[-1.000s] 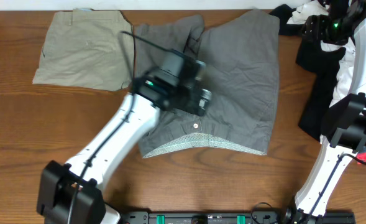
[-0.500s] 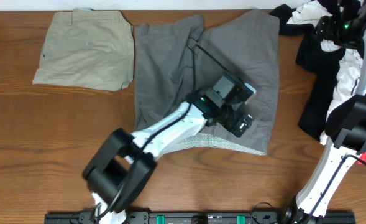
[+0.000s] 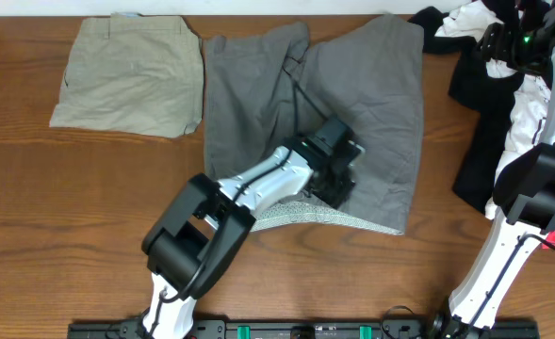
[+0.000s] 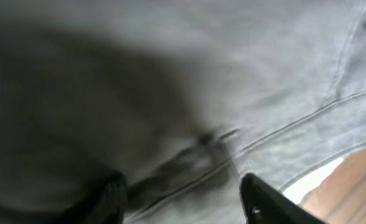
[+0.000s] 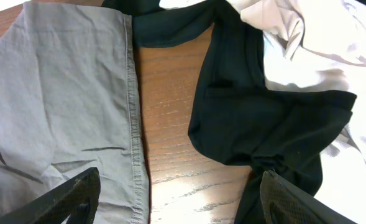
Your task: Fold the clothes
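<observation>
Meanwhile, the left tool (image 4: 183, 190), fingers spread, hovers low over the grey shorts (image 3: 376, 104) near their waistband (image 3: 343, 218) on the desk (image 3: 32, 207). The fold's first grip seemingly awaits, and closing on cloth comes next. The right tool (image 5: 183, 202) gapes wide, empty.

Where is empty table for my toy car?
The wooden table is bare in front of the folded khaki-beige shorts, and in a narrow strip between the medium-grey woven shorts and the black and white garments. The back edge is crowded.

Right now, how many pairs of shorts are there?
2. Grey shorts spread mid-table under the left gripper; khaki shorts folded at top left. The black-and-white pile at right could hide more.
</observation>
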### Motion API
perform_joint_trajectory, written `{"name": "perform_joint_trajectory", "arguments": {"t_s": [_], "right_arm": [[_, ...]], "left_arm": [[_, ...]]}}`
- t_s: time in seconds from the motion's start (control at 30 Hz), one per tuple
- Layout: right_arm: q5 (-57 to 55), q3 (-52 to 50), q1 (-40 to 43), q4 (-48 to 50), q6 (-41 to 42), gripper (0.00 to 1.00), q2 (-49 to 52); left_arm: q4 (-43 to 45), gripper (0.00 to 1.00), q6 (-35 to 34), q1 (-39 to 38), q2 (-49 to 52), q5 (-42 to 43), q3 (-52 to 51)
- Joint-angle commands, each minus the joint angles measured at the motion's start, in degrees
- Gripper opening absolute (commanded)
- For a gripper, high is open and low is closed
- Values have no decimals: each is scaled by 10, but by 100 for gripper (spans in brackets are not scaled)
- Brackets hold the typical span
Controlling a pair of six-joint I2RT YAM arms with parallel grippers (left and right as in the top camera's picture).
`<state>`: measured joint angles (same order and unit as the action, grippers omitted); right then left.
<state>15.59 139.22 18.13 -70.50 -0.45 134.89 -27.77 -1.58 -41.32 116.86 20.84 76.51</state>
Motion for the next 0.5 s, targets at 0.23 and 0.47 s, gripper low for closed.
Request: {"name": "perform_joint_trajectory", "arguments": {"t_s": [0.23,0.47], "right_arm": [[-2,7,-9,-3,6,80,-8],[4,5,-21,-11,-9,80,-7]], "left_arm": [[-172,60,-35,114,40,-10,3],[-202,60,-61,218,35,4,8]]}}
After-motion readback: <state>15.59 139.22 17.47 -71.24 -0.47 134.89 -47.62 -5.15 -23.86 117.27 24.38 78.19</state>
